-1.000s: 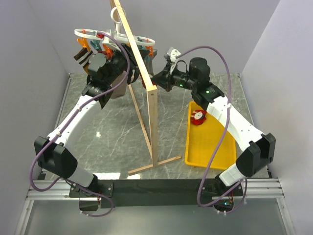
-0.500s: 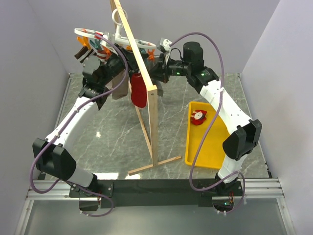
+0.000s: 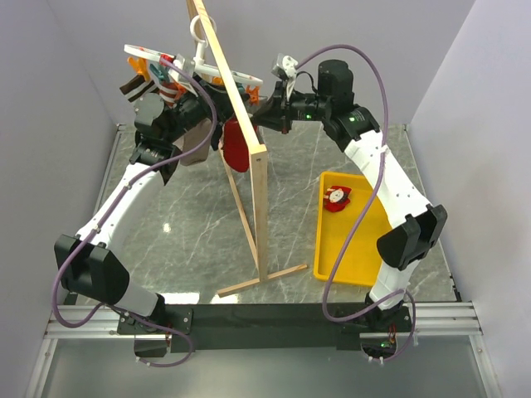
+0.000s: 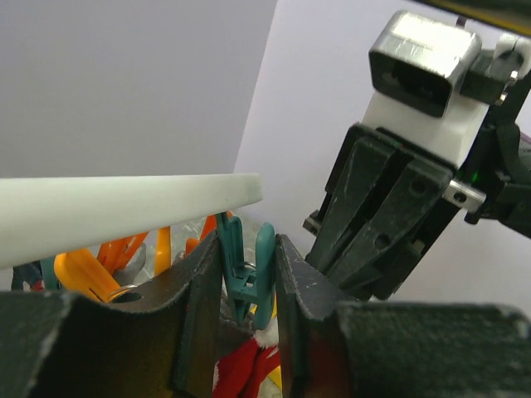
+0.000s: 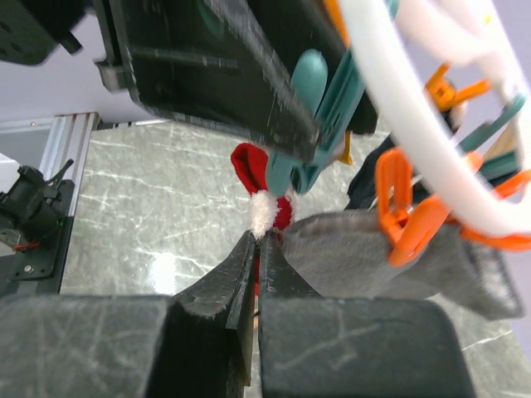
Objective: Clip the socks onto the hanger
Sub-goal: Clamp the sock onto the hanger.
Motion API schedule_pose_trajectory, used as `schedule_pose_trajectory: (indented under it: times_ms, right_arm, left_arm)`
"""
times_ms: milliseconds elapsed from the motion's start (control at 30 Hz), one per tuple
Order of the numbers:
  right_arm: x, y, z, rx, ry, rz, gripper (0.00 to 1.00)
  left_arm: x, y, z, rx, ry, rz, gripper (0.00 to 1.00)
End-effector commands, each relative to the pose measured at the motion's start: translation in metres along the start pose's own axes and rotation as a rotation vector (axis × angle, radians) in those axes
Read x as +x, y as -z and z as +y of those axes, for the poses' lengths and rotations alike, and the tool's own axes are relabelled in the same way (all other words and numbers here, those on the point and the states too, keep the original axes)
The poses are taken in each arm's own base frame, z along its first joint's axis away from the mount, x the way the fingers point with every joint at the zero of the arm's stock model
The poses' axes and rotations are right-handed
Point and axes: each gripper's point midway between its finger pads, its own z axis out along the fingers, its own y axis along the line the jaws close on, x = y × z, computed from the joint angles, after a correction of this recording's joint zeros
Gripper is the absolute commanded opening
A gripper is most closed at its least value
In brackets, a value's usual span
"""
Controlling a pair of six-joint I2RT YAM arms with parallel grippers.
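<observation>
The white hanger (image 3: pixel 192 68) with orange and teal clips hangs from the wooden rack at the top left. My left gripper (image 3: pixel 206 112) is up beneath it; in the left wrist view it (image 4: pixel 247 253) is shut on a teal clip (image 4: pixel 251 278), with a red sock (image 4: pixel 249 369) just under the clip. My right gripper (image 3: pixel 254 118) is shut on that red sock (image 3: pixel 236 146); in the right wrist view it (image 5: pixel 259 240) pinches the sock's white cuff (image 5: pixel 264 214) right below the teal clip (image 5: pixel 319 124). The second red sock (image 3: pixel 337 199) lies in the yellow tray (image 3: pixel 357 257).
The tall wooden rack (image 3: pixel 249 166) stands between the arms, its foot at mid-table. A grey sock (image 5: pixel 373 249) hangs from an orange clip (image 5: pixel 405 217) beside my right fingers. Brown striped socks (image 3: pixel 137 87) hang at the hanger's left end.
My right arm has swung left and up, bringing the red sock to the hanger's teal clip. The left gripper and the hanger have tilted slightly.
</observation>
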Motion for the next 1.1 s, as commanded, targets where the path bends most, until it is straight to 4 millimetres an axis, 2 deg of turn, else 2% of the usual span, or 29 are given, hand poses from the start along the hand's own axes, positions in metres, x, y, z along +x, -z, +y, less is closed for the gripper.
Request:
schedule_pose_trajectory:
  times_ms: [0, 367, 967, 1067]
  right_arm:
    - [-0.015, 0.003, -0.001, -0.017, 0.041, -0.018, 0.00]
    - [-0.019, 0.003, -0.006, -0.015, 0.031, -0.025, 0.00]
    - [-0.025, 0.016, -0.008, -0.020, 0.013, -0.044, 0.00]
    - [-0.030, 0.017, -0.008, -0.026, 0.005, -0.062, 0.00]
  left_arm:
    - [-0.032, 0.001, -0.021, 0.086, -0.129, -0.085, 0.25]
    - [-0.030, 0.003, -0.026, 0.119, -0.154, -0.066, 0.25]
    - [-0.027, 0.007, -0.017, 0.099, -0.188, -0.054, 0.24]
    - [-0.025, 0.007, -0.017, 0.105, -0.190, -0.047, 0.24]
